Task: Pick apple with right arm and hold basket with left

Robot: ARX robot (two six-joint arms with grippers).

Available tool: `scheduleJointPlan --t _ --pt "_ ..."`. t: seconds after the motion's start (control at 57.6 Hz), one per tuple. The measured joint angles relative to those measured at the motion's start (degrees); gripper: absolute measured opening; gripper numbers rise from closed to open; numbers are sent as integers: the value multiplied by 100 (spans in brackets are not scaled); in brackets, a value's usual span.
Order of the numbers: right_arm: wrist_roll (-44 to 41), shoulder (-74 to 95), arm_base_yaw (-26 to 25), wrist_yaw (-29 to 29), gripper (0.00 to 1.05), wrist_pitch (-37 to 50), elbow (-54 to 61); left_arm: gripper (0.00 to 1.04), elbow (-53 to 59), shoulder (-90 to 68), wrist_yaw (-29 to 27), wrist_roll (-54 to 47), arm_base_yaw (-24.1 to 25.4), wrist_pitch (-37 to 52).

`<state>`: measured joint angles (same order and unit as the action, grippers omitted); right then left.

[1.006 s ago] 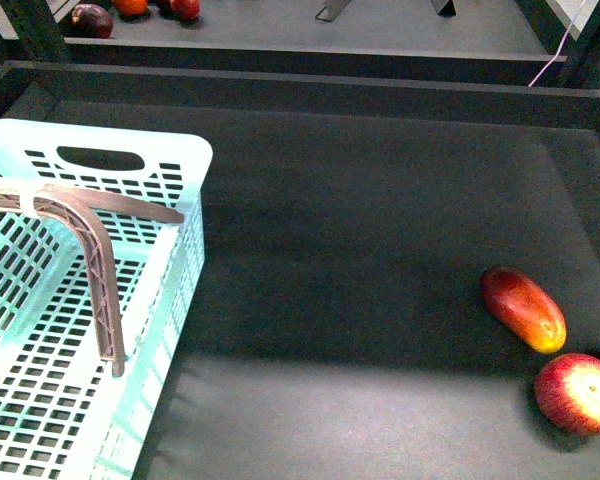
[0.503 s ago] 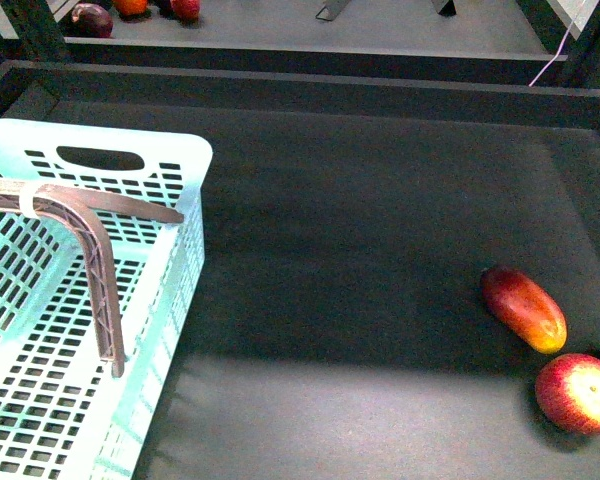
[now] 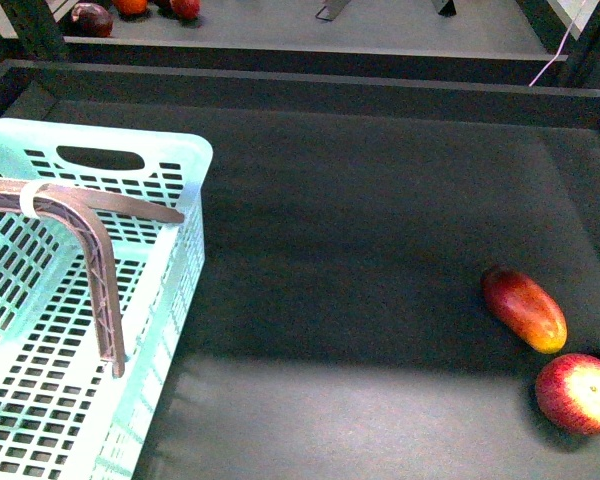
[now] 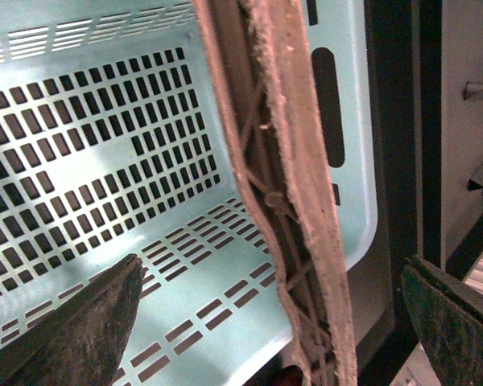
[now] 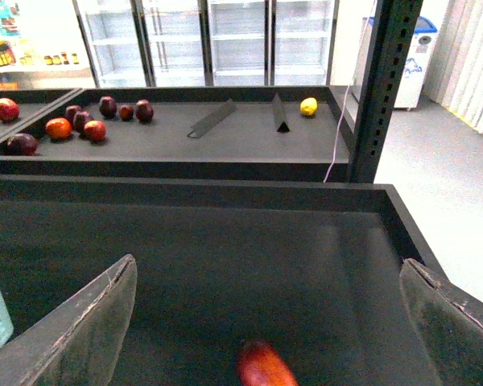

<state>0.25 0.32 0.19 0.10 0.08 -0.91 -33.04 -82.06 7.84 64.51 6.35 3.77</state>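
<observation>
Left hand (image 4: pixel 270 265) is spread wide, with the brown handle (image 4: pixel 298 161) of the basket (image 4: pixel 105 121) running between its fingers (image 4: pixel 72 330). There is a clear gap on each side, so it grips nothing yet. In the front view neither arm shows. The basket fills the lower left of the frame, and the apple (image 3: pixel 578 393) sits on the dark surface (image 3: pixel 360 250) in the lower right corner. The oval fruit (image 3: pixel 523 308) lies just up and left of the apple, close by but seemingly not touching it. The right hand (image 5: pixel 267 265) is just as wide open and empty. It looks out across the surface with only the oval fruit in its view, not the apple. The step in hand appears to be twofold: closing on the handle and bringing the right hand to the apple. For the left, the handle is best centred between the fingers before closing, so that both pads meet the lattice squarely and the basket does not twist. For the right, the hand should carry on past the oval fruit toward the lower right corner. It should get the round apple into view before descending, then come straight down over it with the fingers set clear of its neighbour. Closing should be gentle, since a round fruit can roll out from under a skewed grip.
</observation>
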Motion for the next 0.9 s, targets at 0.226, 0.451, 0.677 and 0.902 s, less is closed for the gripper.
scheduleJointPlan --t 0.226,0.451,0.677,0.902 --pt "0 0 0 0 96 0 0 83 -22 -212 -192 31 -138 -2" --pt "2 0 0 0 96 0 0 43 -94 -258 -299 280 -286 37" --pt "0 0 0 0 96 0 0 14 -136 22 -343 505 -348 -170" --pt "0 0 0 0 96 0 0 12 -140 813 -317 326 -487 -678"
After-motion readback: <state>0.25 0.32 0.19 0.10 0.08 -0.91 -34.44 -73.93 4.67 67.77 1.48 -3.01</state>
